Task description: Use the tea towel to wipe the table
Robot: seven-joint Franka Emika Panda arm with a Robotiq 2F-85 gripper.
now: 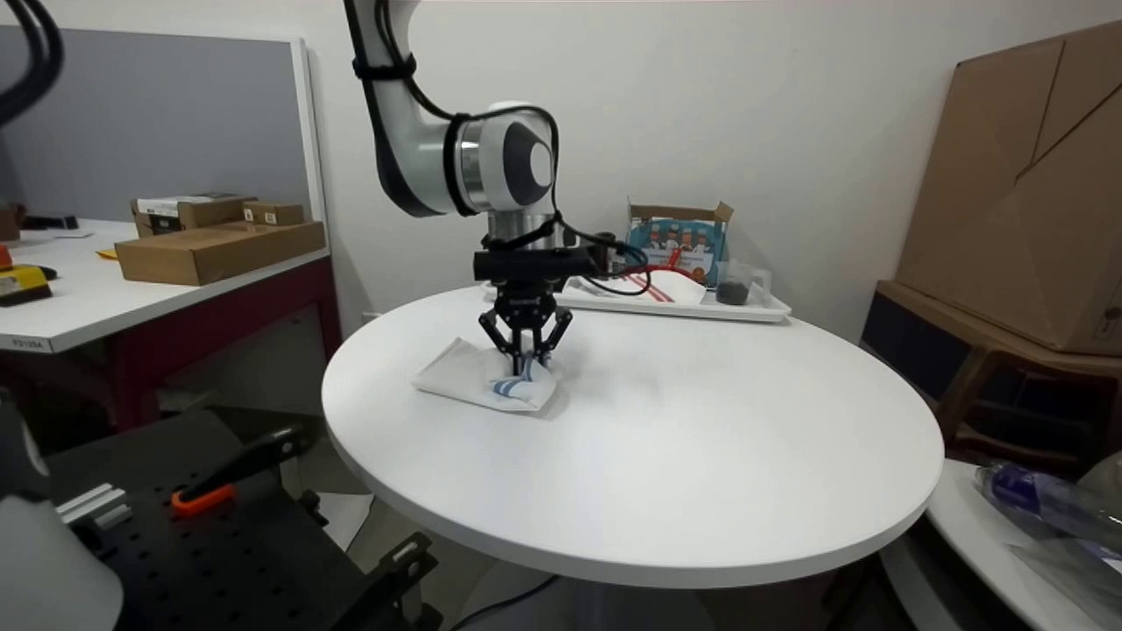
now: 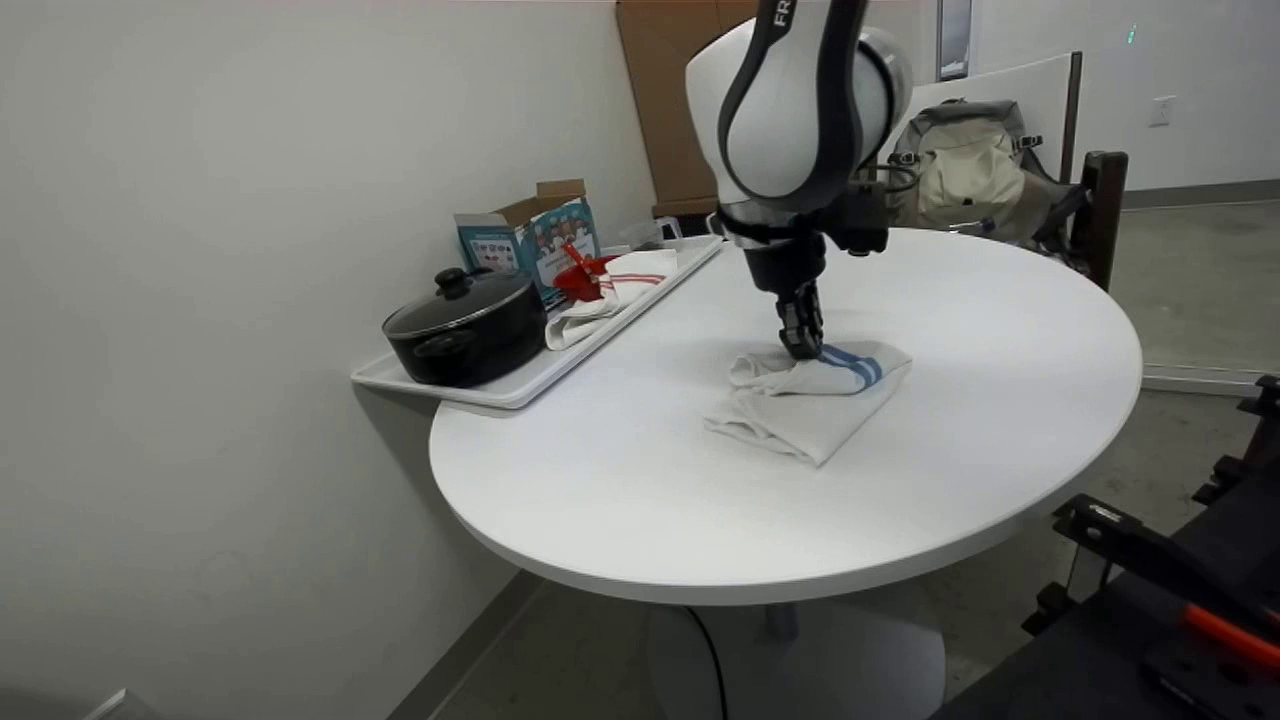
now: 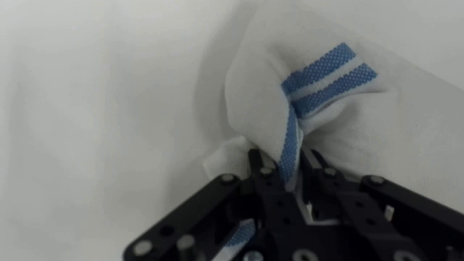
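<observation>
A pale wall (image 1: 789, 123) rises near me, a grey board (image 1: 158, 123) stands behind a white desk (image 1: 88, 302) with a dark red frame (image 1: 245, 315), and the floor (image 2: 1200, 270) is grey.

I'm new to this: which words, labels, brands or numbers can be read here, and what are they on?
"FR": on the robot arm, in an exterior view; the picture's edge may cut off more.
Desk label: too blurred to read surely.
Blue box: printing too small to read.
Cardboard boxes: labels too small to read.
Green marks at the back: too small to read.
</observation>
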